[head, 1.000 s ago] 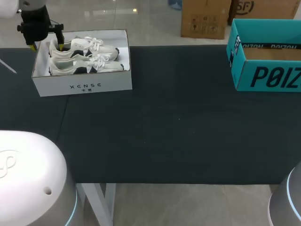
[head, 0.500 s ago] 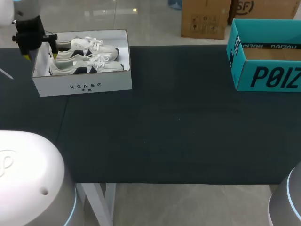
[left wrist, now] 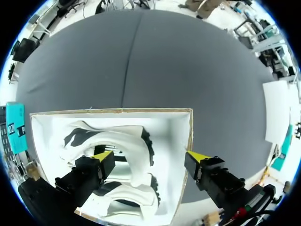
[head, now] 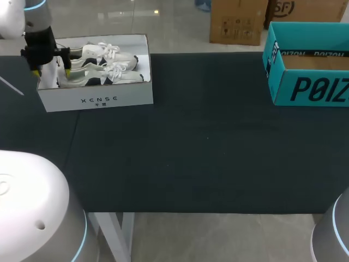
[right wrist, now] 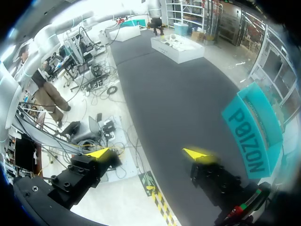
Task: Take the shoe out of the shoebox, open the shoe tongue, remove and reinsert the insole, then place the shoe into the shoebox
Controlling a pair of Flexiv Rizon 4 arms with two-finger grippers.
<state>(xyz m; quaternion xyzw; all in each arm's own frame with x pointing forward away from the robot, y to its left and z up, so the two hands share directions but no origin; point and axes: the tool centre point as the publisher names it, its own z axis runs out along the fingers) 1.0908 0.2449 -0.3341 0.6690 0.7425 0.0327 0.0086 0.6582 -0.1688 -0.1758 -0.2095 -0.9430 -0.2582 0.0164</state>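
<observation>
Hovering above the heel end of the white shoebox [head: 95, 99]: left gripper [head: 52, 71], fingers spread, nothing held. In the left wrist view one tip is over the shoes [head: 95, 76] and the other is outside the box's end wall. Both shoes lie side by side inside. Right gripper [right wrist: 146, 153] is spread and empty at the edge of the table [head: 207, 142]. Judgement: shift inward until both tips clear the wall, straddle one heel collar, then descend, or a finger may snag the cardboard. Print: small dark lettering on the shoebox front and large dark letters on the teal box [head: 308, 87]; not transcribed.
</observation>
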